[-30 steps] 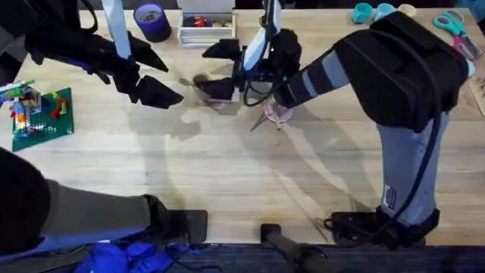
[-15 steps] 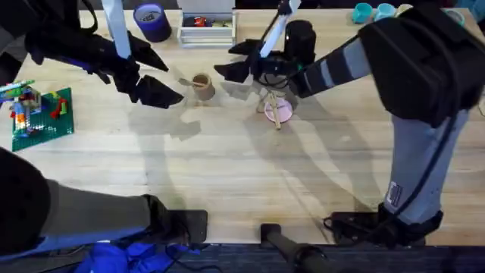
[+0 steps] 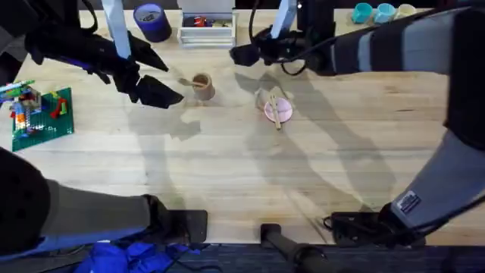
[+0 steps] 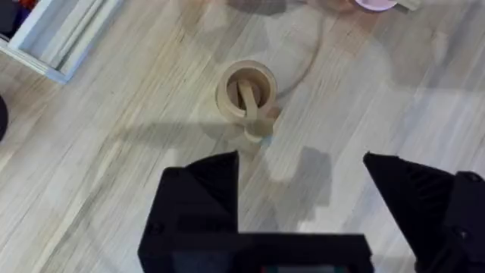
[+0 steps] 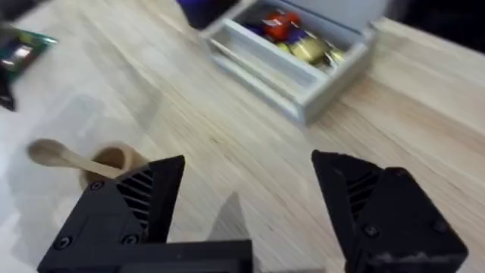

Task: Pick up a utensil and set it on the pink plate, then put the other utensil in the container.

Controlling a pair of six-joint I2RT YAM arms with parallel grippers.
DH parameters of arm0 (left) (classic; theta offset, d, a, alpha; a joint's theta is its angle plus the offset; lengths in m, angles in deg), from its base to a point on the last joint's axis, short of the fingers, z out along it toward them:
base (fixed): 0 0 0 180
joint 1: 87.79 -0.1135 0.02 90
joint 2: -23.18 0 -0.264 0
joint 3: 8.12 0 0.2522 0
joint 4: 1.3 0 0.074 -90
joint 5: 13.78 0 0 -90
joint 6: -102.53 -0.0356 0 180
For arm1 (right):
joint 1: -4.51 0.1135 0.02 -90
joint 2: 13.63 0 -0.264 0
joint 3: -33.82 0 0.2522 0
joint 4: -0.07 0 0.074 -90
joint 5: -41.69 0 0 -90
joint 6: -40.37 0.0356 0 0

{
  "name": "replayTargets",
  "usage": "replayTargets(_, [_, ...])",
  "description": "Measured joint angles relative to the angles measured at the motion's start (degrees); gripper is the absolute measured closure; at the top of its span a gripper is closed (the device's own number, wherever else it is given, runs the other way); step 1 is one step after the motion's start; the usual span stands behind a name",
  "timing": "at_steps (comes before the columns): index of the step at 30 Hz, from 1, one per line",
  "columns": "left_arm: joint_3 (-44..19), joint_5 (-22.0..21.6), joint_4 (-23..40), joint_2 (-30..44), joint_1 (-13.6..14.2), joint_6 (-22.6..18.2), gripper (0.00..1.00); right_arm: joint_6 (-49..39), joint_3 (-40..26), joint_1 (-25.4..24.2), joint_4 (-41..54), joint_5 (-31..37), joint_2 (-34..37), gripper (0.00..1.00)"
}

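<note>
The tan-brown container [image 3: 203,87] stands left of centre at the back of the table. The pale spoon [image 3: 187,82] leans in it, its round end sticking out to the left. In the left wrist view the spoon [image 4: 254,114] rests across the container's [image 4: 246,87] rim. The pink plate [image 3: 277,108] lies to the right with the cream fork [image 3: 277,116] across it. My left gripper [image 3: 163,76] hangs open and empty just left of the container. My right gripper [image 3: 246,49] is open and empty, raised behind and between container and plate. The right wrist view shows the container [image 5: 114,161] and spoon [image 5: 47,152].
A white bin [image 3: 207,29] of small parts and a dark blue cylinder [image 3: 152,20] stand along the back edge. A green brick plate with toys [image 3: 39,114] lies at the left. Scissors [image 3: 453,23] and small cups [image 3: 373,10] sit at the back right.
My right gripper has drawn away from the container, moving back and to the right, leaving the spoon in it. The left arm has stayed put.
</note>
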Motion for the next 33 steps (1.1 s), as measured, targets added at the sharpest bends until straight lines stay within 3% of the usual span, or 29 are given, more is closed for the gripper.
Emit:
replayTargets(5, [0.0, 0.0, 0.0, 0.0, 0.0, 0.0, 0.008, -2.1, 0.0, -0.5, 12.7, 8.9, -5.7, 0.009])
replayTargets(17, [0.0, 0.0, 0.0, 0.0, 0.0, 0.0, 0.007, -3.5, -0.4, -2.1, 44.0, 23.1, -21.7, 0.009])
replayTargets(25, [0.0, 0.0, 0.0, 0.0, 0.0, 0.0, 0.007, -0.2, -0.4, -2.1, 62.9, 25.9, -29.3, 0.009])
replayTargets(33, [0.0, 0.0, 0.0, 0.0, 0.0, 0.0, 0.007, 5.7, -0.4, -2.1, 71.1, 26.2, -34.5, 0.009])
